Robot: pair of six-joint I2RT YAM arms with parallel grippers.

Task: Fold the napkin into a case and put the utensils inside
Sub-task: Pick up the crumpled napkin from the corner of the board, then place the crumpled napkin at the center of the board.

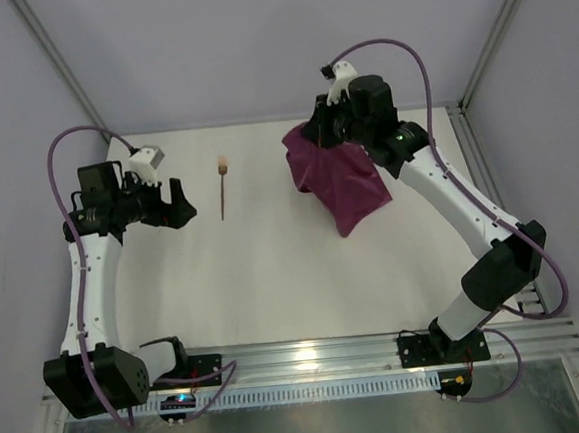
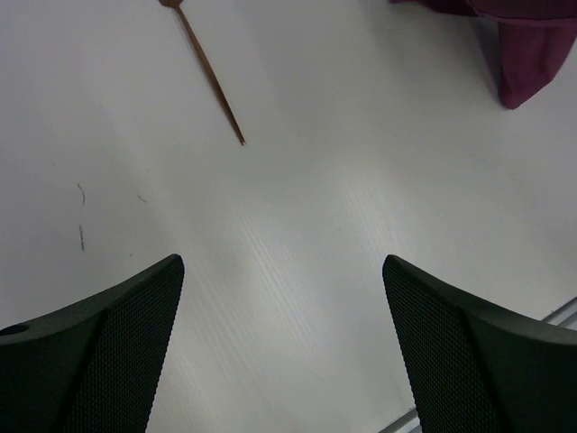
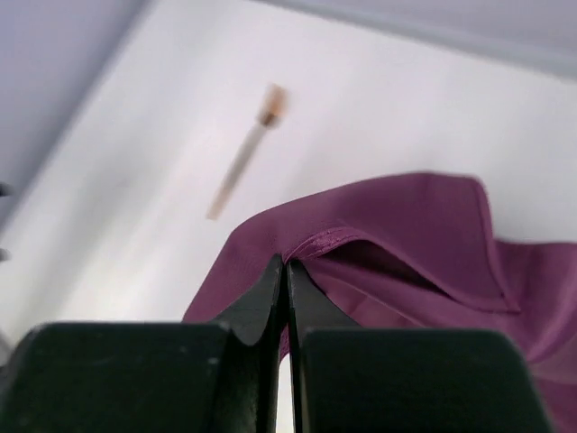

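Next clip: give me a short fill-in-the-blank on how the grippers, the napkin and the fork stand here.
1. The right gripper is ____ on an edge of the napkin.
2. The left gripper has its jaws ____ and holds nothing.
3. The fork lies on the table, nearer the ____ gripper.
Missing words: shut, open, left.

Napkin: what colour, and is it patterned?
The napkin is plain magenta-purple; right wrist view shows it best.

My right gripper (image 1: 325, 131) is clamped on the far edge of the napkin (image 1: 345, 184), which is bunched over the table (image 1: 274, 268). My left gripper (image 1: 184, 205) stands spread, just beside 1 fork (image 1: 222, 192).
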